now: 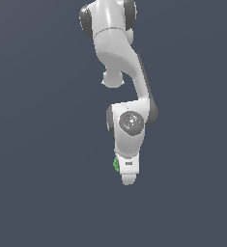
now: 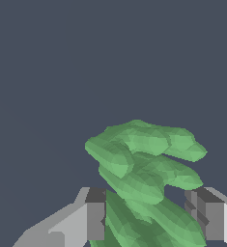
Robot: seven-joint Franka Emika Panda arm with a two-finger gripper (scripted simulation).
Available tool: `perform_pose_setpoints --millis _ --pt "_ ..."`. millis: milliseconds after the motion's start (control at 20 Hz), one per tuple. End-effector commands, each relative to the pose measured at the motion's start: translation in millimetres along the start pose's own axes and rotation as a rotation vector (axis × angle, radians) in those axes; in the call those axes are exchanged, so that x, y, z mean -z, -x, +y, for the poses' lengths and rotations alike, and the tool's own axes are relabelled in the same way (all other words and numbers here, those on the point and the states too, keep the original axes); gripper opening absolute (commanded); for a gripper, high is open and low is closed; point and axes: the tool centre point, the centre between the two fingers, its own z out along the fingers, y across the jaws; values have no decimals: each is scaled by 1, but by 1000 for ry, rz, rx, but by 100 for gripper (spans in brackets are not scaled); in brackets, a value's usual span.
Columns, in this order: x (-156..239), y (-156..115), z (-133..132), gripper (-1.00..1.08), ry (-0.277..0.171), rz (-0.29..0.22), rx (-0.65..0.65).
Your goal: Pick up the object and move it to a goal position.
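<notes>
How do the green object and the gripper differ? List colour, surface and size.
Colour: the green object is bright green; the gripper is white with grey fingers.
Surface: the object is bumpy and lobed; the gripper is flat-faced and blocky.
Size: in the exterior view the object is far smaller than the gripper.

bright green object (image 2: 144, 178); white, grey-padded tool (image 2: 151, 221)

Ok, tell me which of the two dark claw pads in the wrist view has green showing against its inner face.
The dark pad beside the light grey finger: the bumpy bright green cluster runs right up to it. The other pad shows a dark gap.
</notes>
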Motion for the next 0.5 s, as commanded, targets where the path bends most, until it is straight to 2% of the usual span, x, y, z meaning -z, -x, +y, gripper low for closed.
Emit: perform_pose_setpoints --millis 0,450 --pt "5 4 0 -100 4 0 8" --pt "44 37 0 -100 32 4 81"
